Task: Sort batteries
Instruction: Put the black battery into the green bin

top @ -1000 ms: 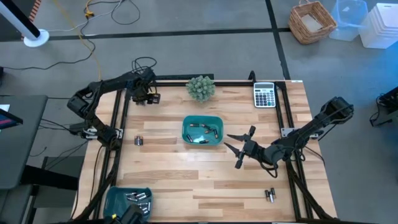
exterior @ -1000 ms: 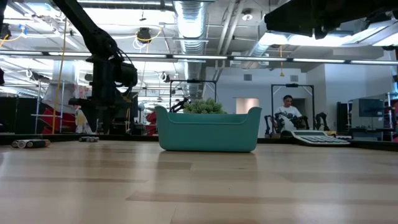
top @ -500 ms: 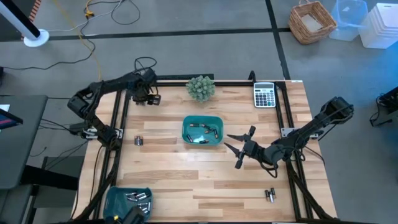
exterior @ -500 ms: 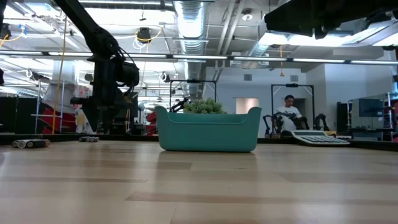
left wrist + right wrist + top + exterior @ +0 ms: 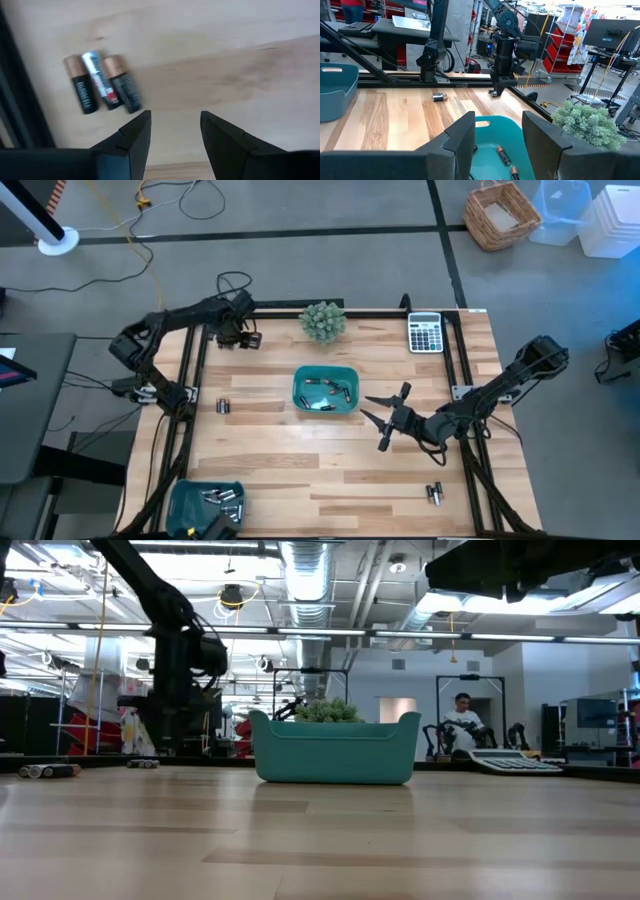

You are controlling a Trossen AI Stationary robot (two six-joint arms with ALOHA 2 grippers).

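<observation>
My left gripper (image 5: 243,338) hovers open over the table's far-left corner. In the left wrist view, three batteries (image 5: 101,89) lie side by side on the wood, just beyond the fingertips of that gripper (image 5: 175,122); nothing is between the fingers. My right gripper (image 5: 373,423) hangs partly open just right of the centre teal tray (image 5: 298,392), which holds several batteries (image 5: 325,392). In the right wrist view, this gripper (image 5: 497,137) looks over that tray's batteries (image 5: 503,155). Loose batteries lie at the left edge (image 5: 223,406) and the near right (image 5: 435,493).
A second teal tray (image 5: 185,498) with batteries sits at the near-left corner. A small green plant (image 5: 322,320) and a grey calculator (image 5: 425,332) stand along the far edge. Bare wood stretches between the trays. A person (image 5: 462,720) sits in the room beyond.
My left gripper has drifted a little toward the table's right along the far edge, staying open. My right arm and the batteries have kept still.
</observation>
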